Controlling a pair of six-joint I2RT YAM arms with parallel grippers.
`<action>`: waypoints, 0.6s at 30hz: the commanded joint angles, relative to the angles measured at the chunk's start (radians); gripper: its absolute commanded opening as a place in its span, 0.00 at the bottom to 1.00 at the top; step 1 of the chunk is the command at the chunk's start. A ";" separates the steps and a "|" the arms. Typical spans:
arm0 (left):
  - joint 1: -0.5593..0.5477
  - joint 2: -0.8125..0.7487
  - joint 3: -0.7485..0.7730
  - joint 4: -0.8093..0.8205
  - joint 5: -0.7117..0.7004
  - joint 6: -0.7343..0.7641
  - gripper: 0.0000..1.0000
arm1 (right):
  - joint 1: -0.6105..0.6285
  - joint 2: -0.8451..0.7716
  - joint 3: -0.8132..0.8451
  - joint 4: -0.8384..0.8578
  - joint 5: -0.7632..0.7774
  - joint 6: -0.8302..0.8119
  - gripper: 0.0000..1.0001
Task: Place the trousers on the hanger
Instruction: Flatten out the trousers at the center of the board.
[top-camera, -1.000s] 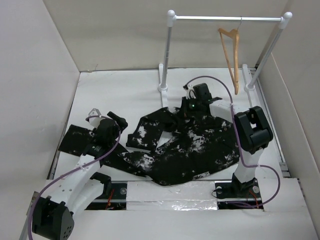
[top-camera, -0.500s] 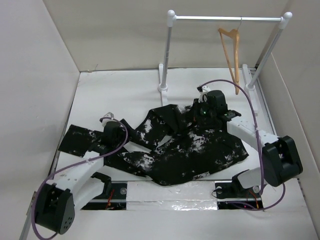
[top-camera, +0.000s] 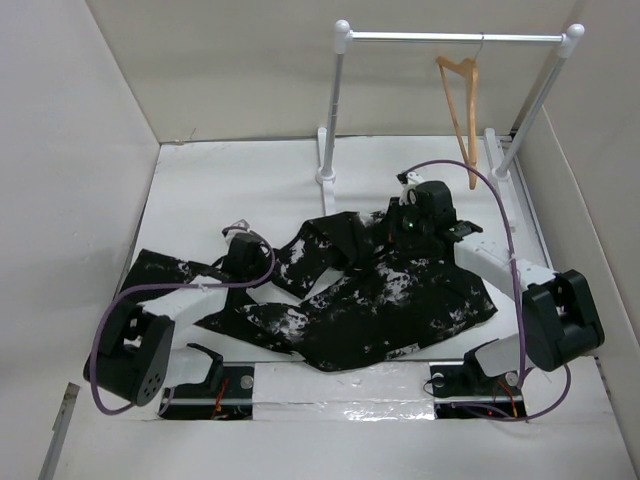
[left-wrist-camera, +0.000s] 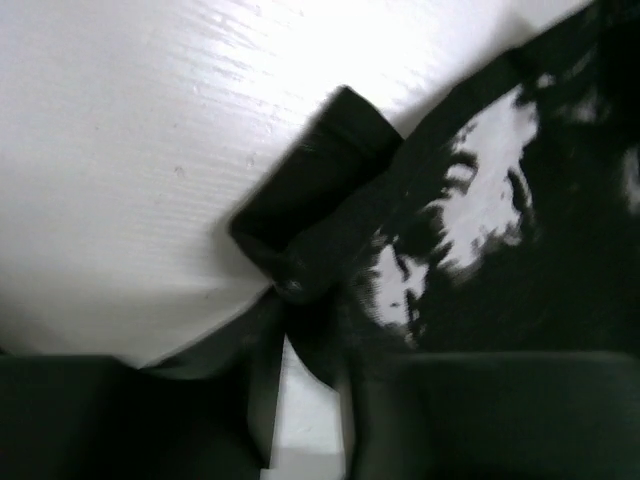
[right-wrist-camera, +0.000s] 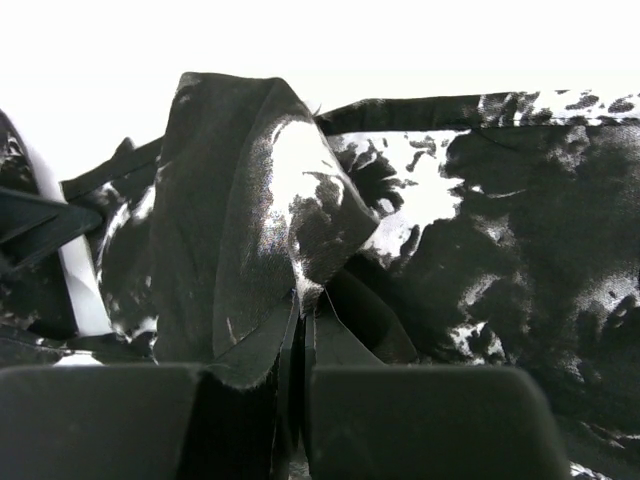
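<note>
The trousers (top-camera: 380, 300) are soft and black, with white splashes all over. They lie crumpled and spread wide across the middle of the white table (top-camera: 230, 180), with one leg reaching out to the left. Some parts are folded and bunched up. The hanger (top-camera: 462, 110) is light-brown wood, shaped like a triangle. It hangs bare by its thin hook from the rail (top-camera: 420, 37) at the back right, well apart from the trousers.

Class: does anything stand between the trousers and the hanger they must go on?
Nothing visible does. Only bare table lies between the trousers and the hanger, which hangs from the rack at the far right. The right gripper pinches the trousers.
</note>
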 joint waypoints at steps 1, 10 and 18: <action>-0.001 0.055 0.083 0.068 -0.055 -0.027 0.08 | 0.015 -0.012 0.018 0.069 -0.006 0.004 0.00; 0.126 -0.015 0.710 -0.114 -0.408 -0.004 0.00 | 0.099 -0.044 0.311 -0.081 -0.052 -0.008 0.00; 0.394 -0.236 0.505 -0.105 -0.525 -0.145 0.02 | 0.182 0.064 0.282 -0.012 -0.116 0.044 0.02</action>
